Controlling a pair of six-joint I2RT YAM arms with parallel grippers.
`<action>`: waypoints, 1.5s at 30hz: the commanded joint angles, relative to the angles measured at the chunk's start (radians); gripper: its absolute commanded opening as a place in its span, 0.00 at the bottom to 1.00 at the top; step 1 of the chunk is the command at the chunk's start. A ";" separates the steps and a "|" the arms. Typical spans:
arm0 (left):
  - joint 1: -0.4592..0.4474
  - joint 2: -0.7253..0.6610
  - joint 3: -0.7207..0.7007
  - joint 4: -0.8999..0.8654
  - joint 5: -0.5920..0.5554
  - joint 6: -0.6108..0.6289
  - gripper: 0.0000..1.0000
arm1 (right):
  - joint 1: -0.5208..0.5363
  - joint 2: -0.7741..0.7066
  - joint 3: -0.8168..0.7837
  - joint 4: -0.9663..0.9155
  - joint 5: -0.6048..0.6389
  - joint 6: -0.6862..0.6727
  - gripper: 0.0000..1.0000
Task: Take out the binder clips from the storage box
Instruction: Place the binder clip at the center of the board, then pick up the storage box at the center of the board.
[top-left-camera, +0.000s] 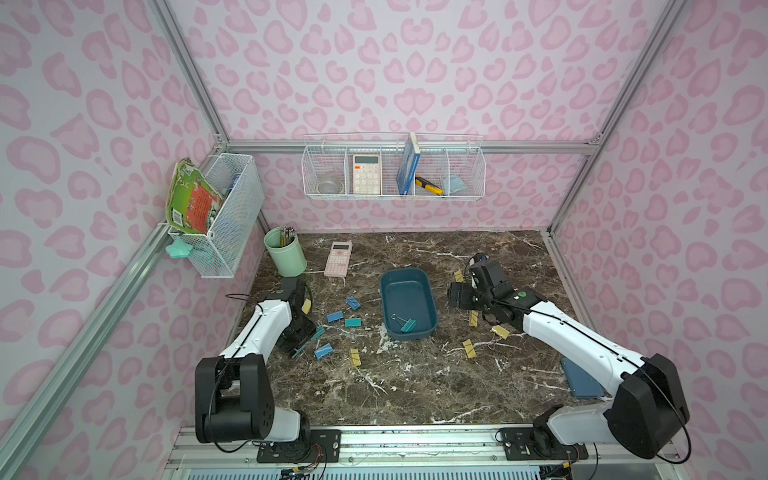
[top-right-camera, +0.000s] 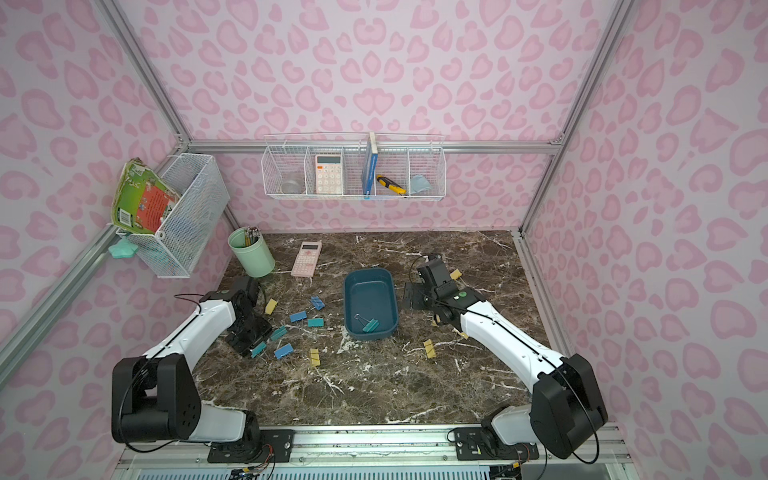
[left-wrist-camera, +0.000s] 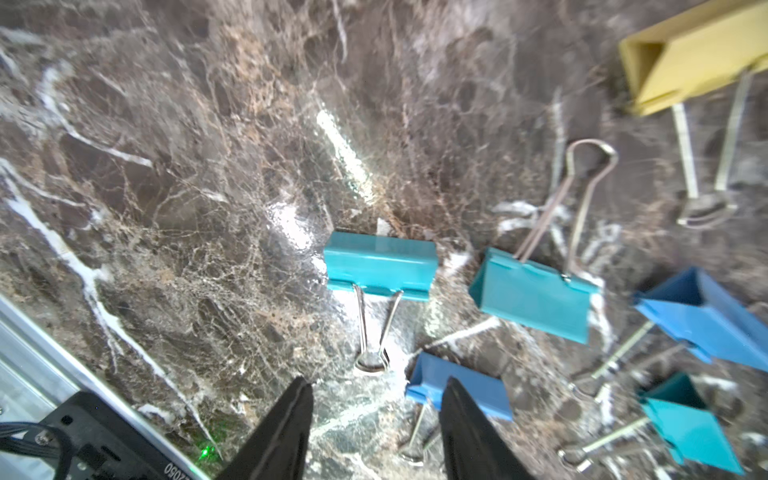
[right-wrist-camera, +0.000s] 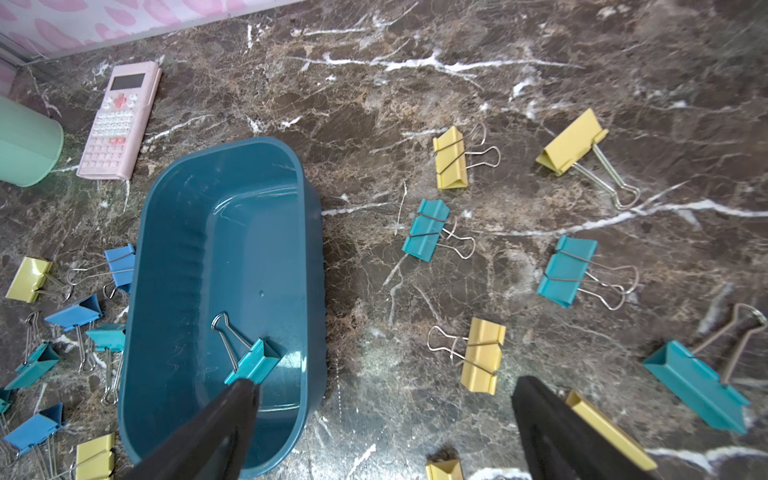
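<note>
so, one small teal folded-metal binder clip lying inside shallow dark teal plastic storage box. light, stiff, slick: probably best pinched across the folded body. left fingers, right fingers both apart, empty.

One shallow dark teal plastic storage box. Seventeen folded-metal binder clips: seven mustard yellow, seven teal, three blue. One teal clip lies in the box, eight at its 9 o'clock, eight at its 3 o'clock. Two calculators, two white wire baskets, one mint-green cup.
</note>
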 joint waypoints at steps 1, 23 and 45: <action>-0.022 -0.049 0.039 -0.045 -0.002 0.029 0.68 | 0.000 -0.010 -0.011 0.036 0.029 -0.025 0.99; -0.200 -0.138 0.185 -0.078 0.053 0.078 0.99 | 0.081 0.475 0.250 -0.049 -0.098 -0.088 0.51; -0.200 -0.165 0.164 -0.056 0.067 0.084 0.99 | -0.037 0.420 0.424 -0.403 -0.248 -0.193 0.00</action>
